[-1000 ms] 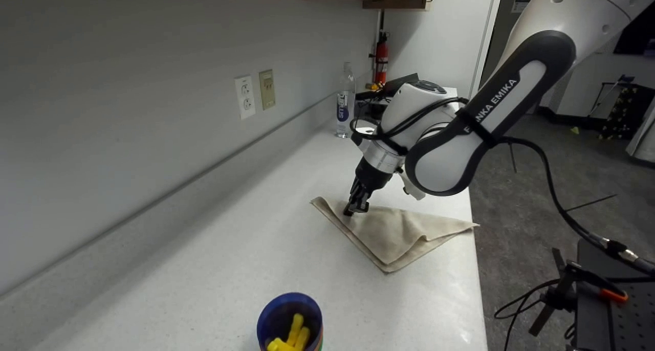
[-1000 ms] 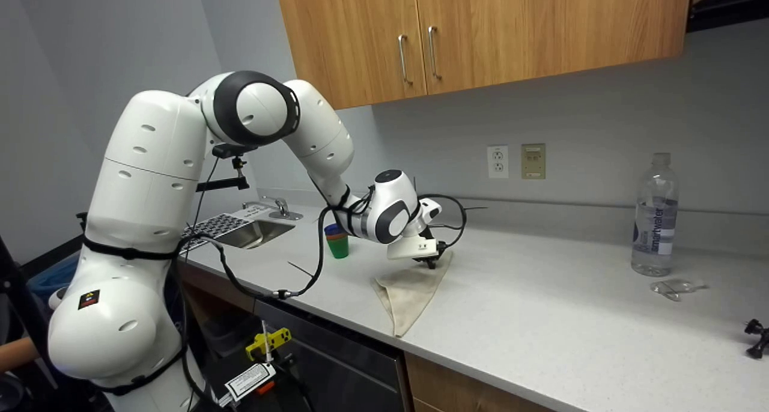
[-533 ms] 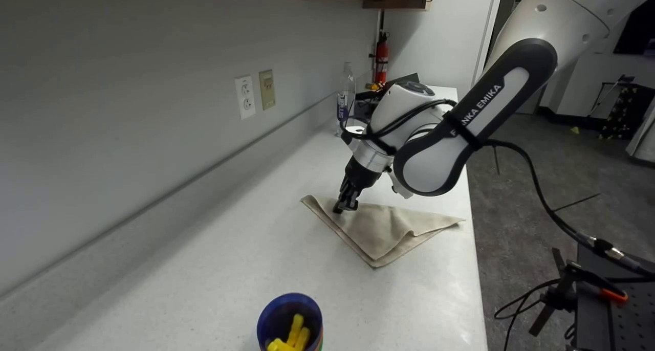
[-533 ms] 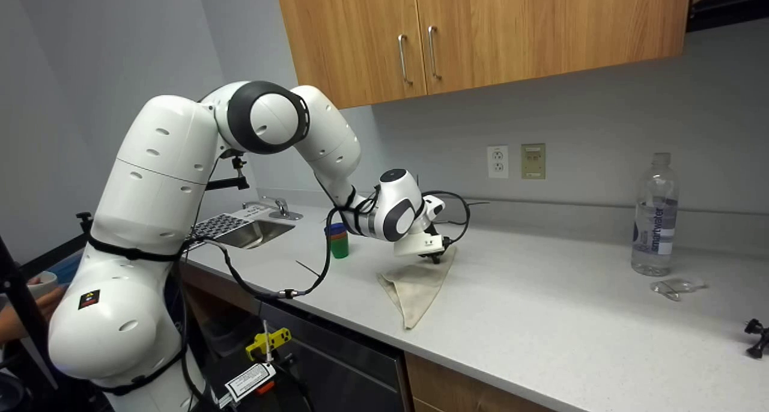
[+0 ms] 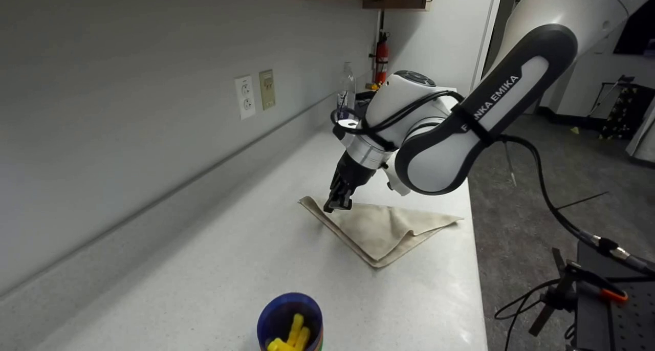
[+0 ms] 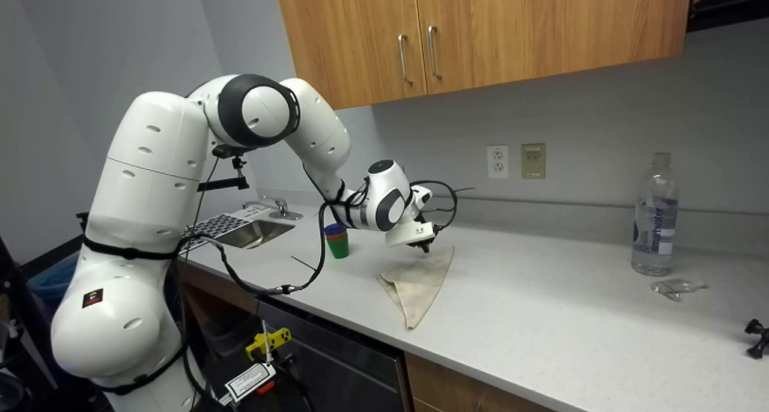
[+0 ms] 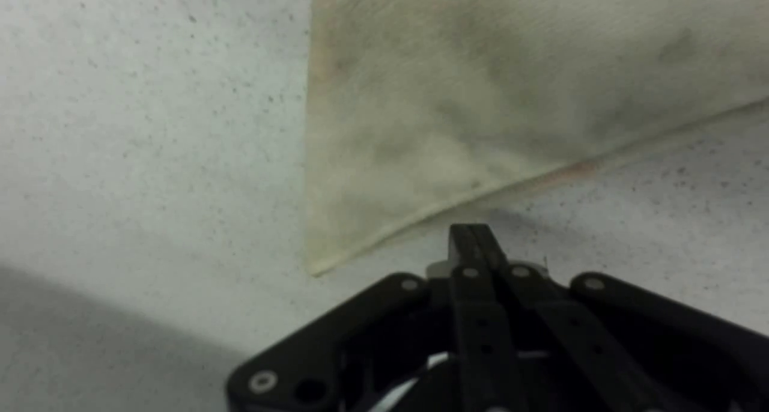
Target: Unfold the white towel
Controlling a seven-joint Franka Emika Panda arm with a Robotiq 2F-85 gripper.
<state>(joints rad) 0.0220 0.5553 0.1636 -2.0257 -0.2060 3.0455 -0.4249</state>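
Countertop (image 6: 541,316) is stretching across both exterior views, and we are seeing a Franka arm (image 6: 264,113) leaning over it. On that surface, the towel (image 5: 376,228), looking more beige than white to us, is lying folded into a triangle, one tip pointing at the countertop's front edge and two layers showing along a short side. Well apart from it, a water bottle (image 6: 655,232) is standing upright. In the wrist view, the gripper (image 7: 474,238) is hanging just beside that layered side, near the towel's back corner, its jaws pressed together with no cloth that we are making out between them; whether the fingertips (image 7: 461,244) are touching the surface, we are not managing to tell. We are judging the step in hand to be catching the upper layer alone. For doing it well, we are advising spreading the jaws a little, dipping one fingertip between the layers, pinching only the top hem, then lifting low and carrying it slowly across the fold, so that the lower layer is lying flat and the hem is not slipping free.
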